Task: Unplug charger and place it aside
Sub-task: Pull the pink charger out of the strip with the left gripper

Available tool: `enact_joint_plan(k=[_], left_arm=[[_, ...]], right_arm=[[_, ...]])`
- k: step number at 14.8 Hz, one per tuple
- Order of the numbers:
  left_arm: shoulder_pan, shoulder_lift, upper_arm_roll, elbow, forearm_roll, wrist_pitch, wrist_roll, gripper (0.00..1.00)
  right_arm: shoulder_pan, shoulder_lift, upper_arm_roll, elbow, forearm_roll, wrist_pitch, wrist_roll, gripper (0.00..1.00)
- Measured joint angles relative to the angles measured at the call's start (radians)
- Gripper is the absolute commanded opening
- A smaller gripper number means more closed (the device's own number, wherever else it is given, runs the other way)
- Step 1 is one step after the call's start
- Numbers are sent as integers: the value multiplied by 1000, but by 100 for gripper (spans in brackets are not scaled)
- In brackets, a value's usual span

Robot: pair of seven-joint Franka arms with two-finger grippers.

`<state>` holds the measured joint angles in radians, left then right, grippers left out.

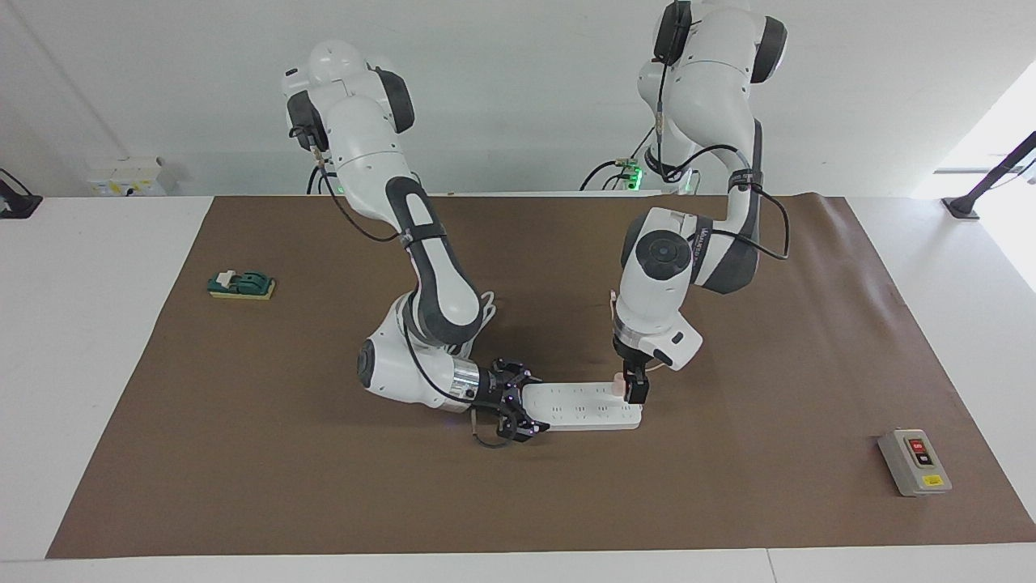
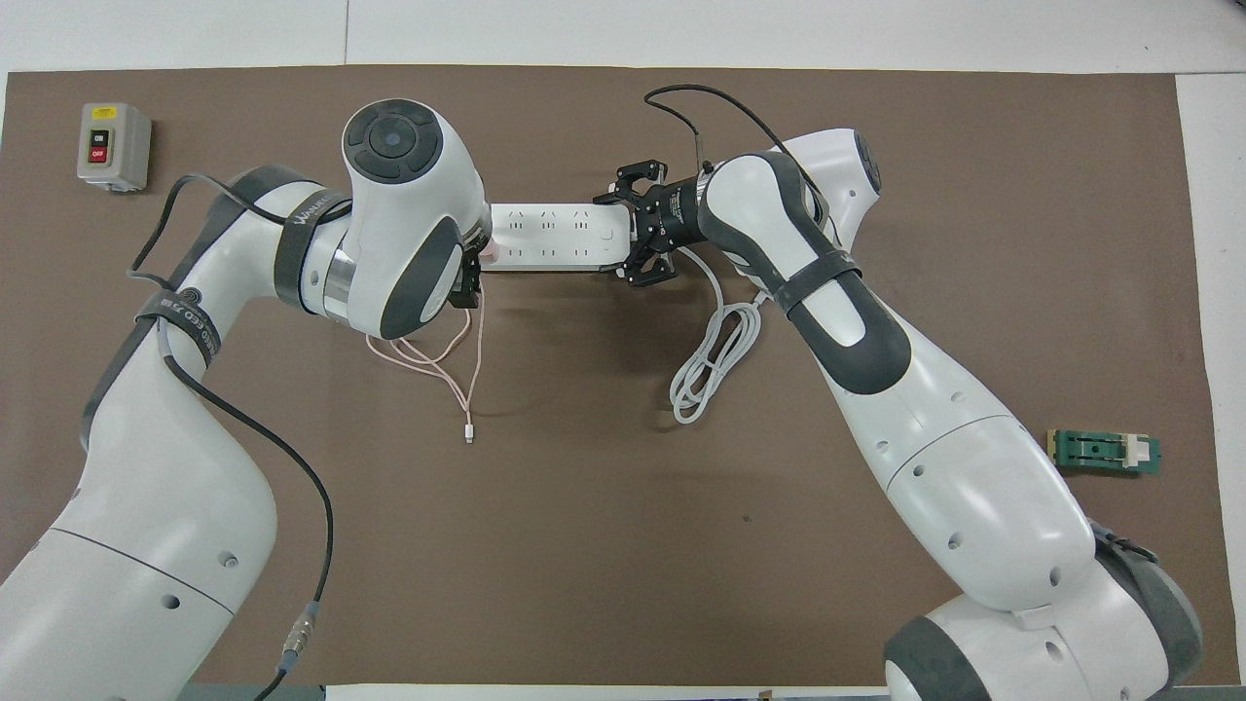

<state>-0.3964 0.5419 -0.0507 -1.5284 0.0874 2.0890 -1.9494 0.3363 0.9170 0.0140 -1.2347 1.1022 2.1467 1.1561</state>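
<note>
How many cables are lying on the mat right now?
2: the charger's thin pink cable nearer the robots than the strip, and a coiled white cord toward the right arm's end. More could be hidden under arms.

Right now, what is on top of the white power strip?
On the power strip, at the left arm's end, sits the pink charger, with the left gripper open just above it. The right gripper holds the strip's other end. The charger's prongs are hidden.

Small pale-pink charger (image 1: 618,384) — upright, plugged in — thin pink cable trailing robotward.
</note>
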Motion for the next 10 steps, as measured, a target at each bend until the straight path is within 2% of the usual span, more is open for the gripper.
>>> enact_joint_plan(k=[1,2,3,4,5,6,10], left_arm=[[0,3,0,0,0,0,-1,92],[0,6,0,0,0,0,-1,80],[0,10,0,1,0,0,-2,57],[0,15,0,1,0,0,-3,27],[0,20,0,1,0,0,-3,3],[0,23,0,1,0,2,-3,0],[0,27,4,10,0,27,-5,0]], right_arm=[[0,0,0,0,0,0,0,62],[0,0,0,0,0,0,0,62],[0,0,0,0,0,0,0,62],[0,0,0,0,0,0,0,62],[0,0,0,0,0,0,0,63],[0,0,0,0,0,0,0,63],[0,0,0,0,0,0,0,63]])
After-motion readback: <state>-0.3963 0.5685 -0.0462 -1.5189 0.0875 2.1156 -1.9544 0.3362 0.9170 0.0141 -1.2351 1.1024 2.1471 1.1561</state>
